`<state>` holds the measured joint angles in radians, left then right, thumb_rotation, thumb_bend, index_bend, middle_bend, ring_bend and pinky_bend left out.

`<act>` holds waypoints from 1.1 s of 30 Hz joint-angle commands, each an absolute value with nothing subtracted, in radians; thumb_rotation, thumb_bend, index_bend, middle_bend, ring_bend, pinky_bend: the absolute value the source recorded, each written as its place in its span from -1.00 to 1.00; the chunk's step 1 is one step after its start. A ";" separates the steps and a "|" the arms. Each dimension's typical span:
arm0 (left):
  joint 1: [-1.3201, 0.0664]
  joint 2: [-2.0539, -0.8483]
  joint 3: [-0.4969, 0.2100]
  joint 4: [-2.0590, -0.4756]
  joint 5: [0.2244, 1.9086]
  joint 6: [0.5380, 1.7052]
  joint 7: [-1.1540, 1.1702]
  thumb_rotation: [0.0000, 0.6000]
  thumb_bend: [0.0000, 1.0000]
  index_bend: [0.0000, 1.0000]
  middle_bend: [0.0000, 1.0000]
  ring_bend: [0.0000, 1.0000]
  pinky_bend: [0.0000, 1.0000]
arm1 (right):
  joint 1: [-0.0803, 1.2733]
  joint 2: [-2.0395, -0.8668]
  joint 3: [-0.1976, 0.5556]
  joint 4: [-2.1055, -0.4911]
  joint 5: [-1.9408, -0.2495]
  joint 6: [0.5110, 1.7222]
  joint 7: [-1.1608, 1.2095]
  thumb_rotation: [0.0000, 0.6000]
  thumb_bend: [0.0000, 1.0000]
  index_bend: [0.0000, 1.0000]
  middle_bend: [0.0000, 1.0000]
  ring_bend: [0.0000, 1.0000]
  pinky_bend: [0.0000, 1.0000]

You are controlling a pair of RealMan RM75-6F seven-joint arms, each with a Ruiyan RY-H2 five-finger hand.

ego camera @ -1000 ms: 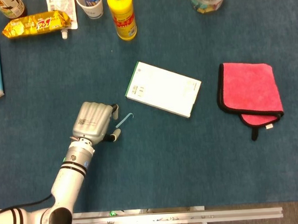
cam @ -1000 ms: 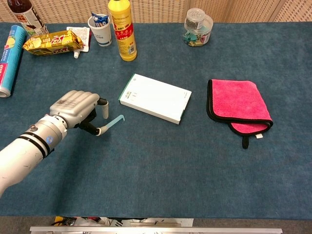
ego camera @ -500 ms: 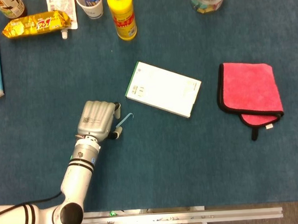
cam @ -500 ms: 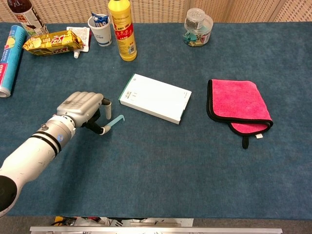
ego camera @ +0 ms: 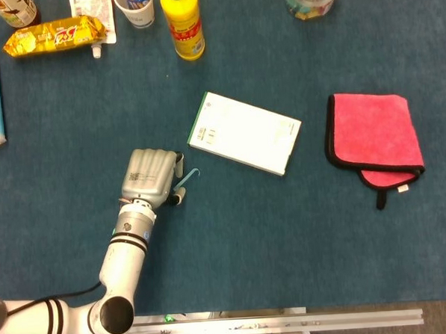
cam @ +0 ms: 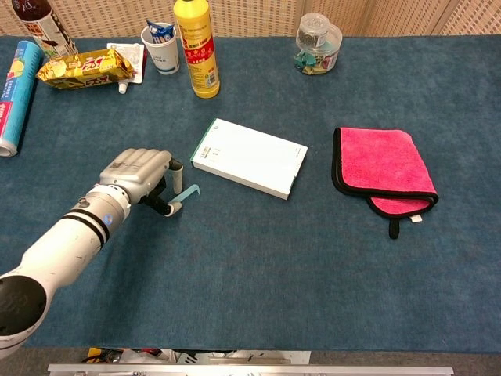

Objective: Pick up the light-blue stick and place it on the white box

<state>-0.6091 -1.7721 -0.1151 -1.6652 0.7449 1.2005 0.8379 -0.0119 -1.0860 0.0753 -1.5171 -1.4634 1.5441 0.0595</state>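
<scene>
- Your left hand [ego camera: 150, 177] [cam: 139, 175] is lying knuckles-up on the blue table [ego camera: 234, 234] [cam: 258, 266], with its fingers curled down at the near end of the light-blue stick [ego camera: 186, 179] [cam: 187, 193].
- Whether you are actually pinching the stick or only touching it, I cannot tell: the fingertips are hiding the contact in both views.
- The stick is lying on the table just to the right of your hand, its hooked far tip pointing away from the fingers toward the white box [ego camera: 244, 133] [cam: 249, 157].
- The white box is sitting flat up and to the right of your hand, close by and apart from the stick's tip.
- Well beyond the box to the right, a folded pink cloth [ego camera: 374, 133] [cam: 383, 166] is lying flat.
- Far ahead of your hand, a yellow bottle [ego camera: 182, 23] [cam: 196, 47] is standing upright.
- Your right hand is not showing in either view.
</scene>
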 commanded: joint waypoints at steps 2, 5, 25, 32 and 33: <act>-0.613 -1.775 -0.114 -1.661 0.740 1.199 0.835 0.73 -0.46 0.01 0.90 1.00 1.00 | -0.012 -1.087 0.075 -1.515 -1.463 1.544 0.060 1.00 -0.54 -0.36 -0.11 -0.29 -0.15; -0.616 -1.776 -0.115 -1.660 0.736 1.197 0.828 0.73 -0.46 0.03 0.91 1.00 1.00 | -0.013 -1.086 0.076 -1.515 -1.463 1.545 0.061 1.00 -0.54 -0.36 -0.11 -0.29 -0.15; -0.640 -1.781 -0.109 -1.651 0.705 1.186 0.818 0.78 -0.27 0.06 0.91 1.00 1.00 | -0.015 -1.088 0.078 -1.512 -1.458 1.540 0.057 1.00 -0.55 -0.36 -0.11 -0.29 -0.15; -0.645 -1.784 -0.108 -1.644 0.700 1.190 0.813 0.94 -0.24 0.09 0.92 1.00 1.00 | -0.015 -1.089 0.078 -1.510 -1.455 1.536 0.058 1.00 -0.54 -0.36 -0.11 -0.29 -0.15; -0.645 -1.784 -0.109 -1.644 0.699 1.190 0.813 0.97 -0.24 0.10 0.92 1.00 1.00 | -0.014 -1.089 0.078 -1.508 -1.454 1.535 0.059 1.00 -0.54 -0.36 -0.11 -0.29 -0.15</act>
